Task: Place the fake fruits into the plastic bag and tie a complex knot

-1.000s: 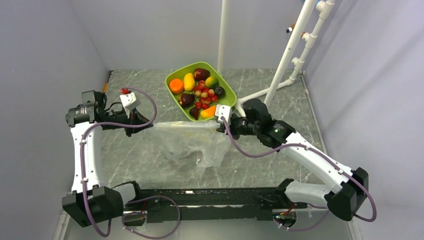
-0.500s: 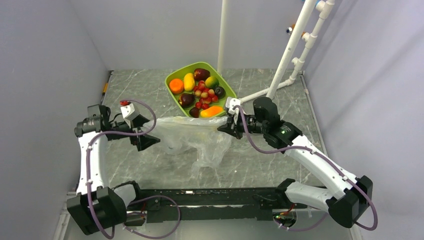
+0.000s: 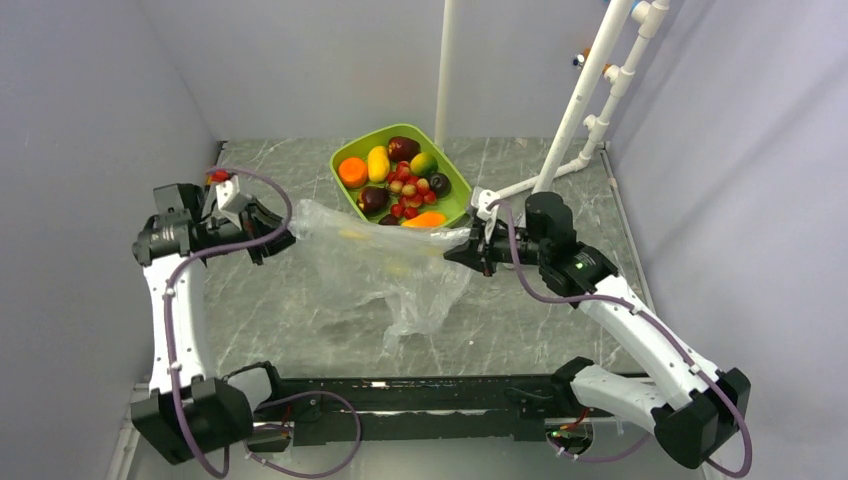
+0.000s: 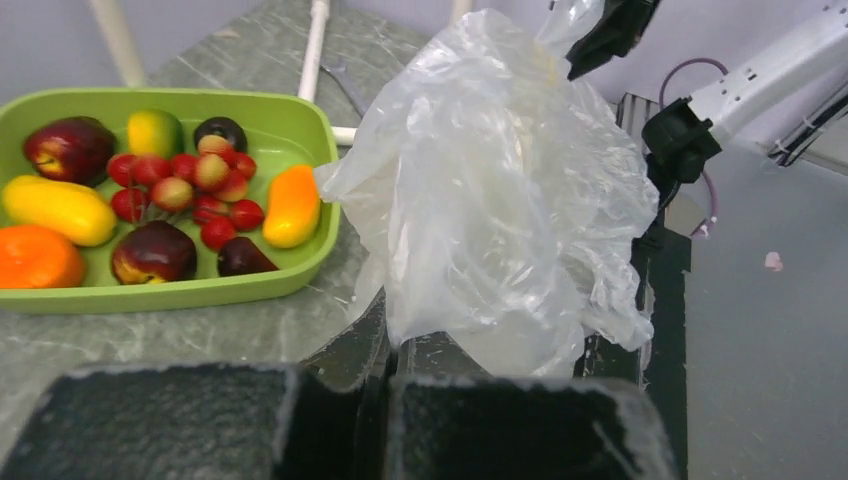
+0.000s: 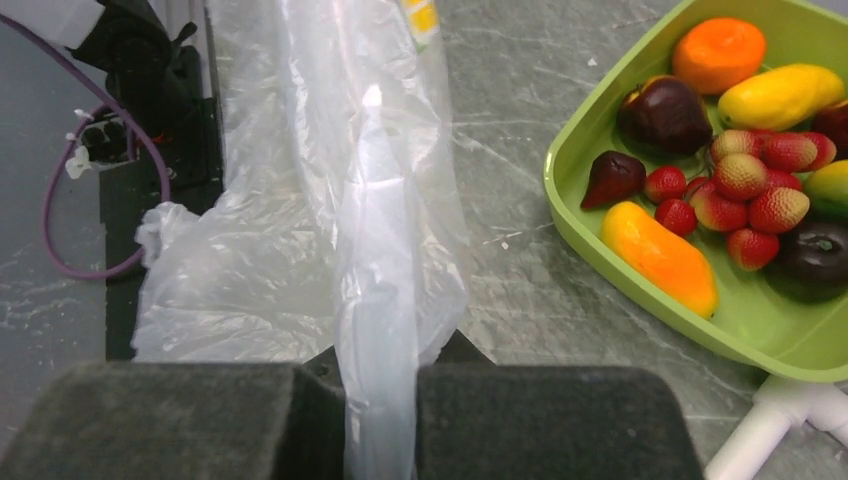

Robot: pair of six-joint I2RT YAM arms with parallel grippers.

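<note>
The fake fruits [image 3: 400, 185] lie in a lime green tray [image 3: 341, 160] at the back of the table: an orange, yellow oblongs, maroon ones and red berries. The clear plastic bag [image 3: 385, 265] is stretched between both arms just in front of the tray, and its lower part sags onto the table. My left gripper [image 3: 275, 236] is shut on the bag's left edge. My right gripper [image 3: 458, 250] is shut on its right edge. The left wrist view shows the crumpled bag [image 4: 500, 200] rising from my shut gripper [image 4: 400, 320]. In the right wrist view a gathered strip of the bag [image 5: 375, 250] is pinched by my gripper [image 5: 390, 345]. No knot shows.
A white pipe frame [image 3: 580, 110] and a white pole [image 3: 445, 70] stand behind and to the right of the tray. Grey walls close in the marble table on three sides. A black rail [image 3: 420, 395] runs along the near edge between the arm bases.
My left gripper opened and dropped away from the bag, then rose back to the left and shut on its edge. The right gripper shifted right. The bag now spreads wider and higher.
</note>
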